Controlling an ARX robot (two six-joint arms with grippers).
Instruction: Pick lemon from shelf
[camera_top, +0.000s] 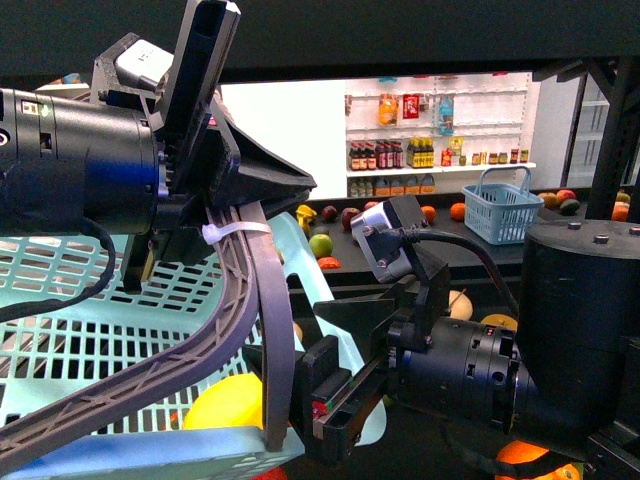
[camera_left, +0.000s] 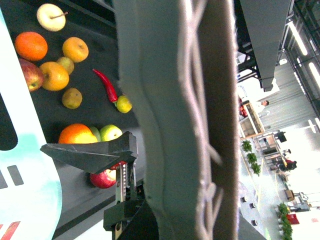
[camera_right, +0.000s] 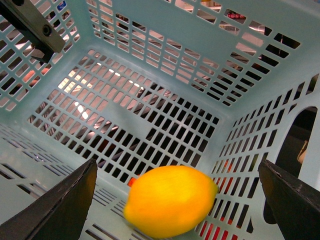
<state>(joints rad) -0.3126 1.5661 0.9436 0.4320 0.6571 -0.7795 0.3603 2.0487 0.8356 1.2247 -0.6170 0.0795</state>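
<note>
The right hand (camera_right: 176, 167) hangs with fingers spread wide above the lemon (camera_right: 170, 200), which sits loose at the bottom of the pale teal basket (camera_right: 150, 50), whose grey handle (camera_left: 175, 125) the left hand (camera_top: 235, 125) pinches. The pick looks done: only drawing the right arm clear of the basket walls seems left. Oranges (camera_left: 31, 45), apples (camera_left: 50, 16) and a red chilli (camera_left: 106, 85) lie on the black shelf (camera_left: 90, 107) beyond

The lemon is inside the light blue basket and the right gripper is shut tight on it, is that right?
Not quite. The lemon is inside the light blue basket, but the right gripper is open: the right wrist view shows its fingers spread wide on either side, clear of the fruit.
</note>
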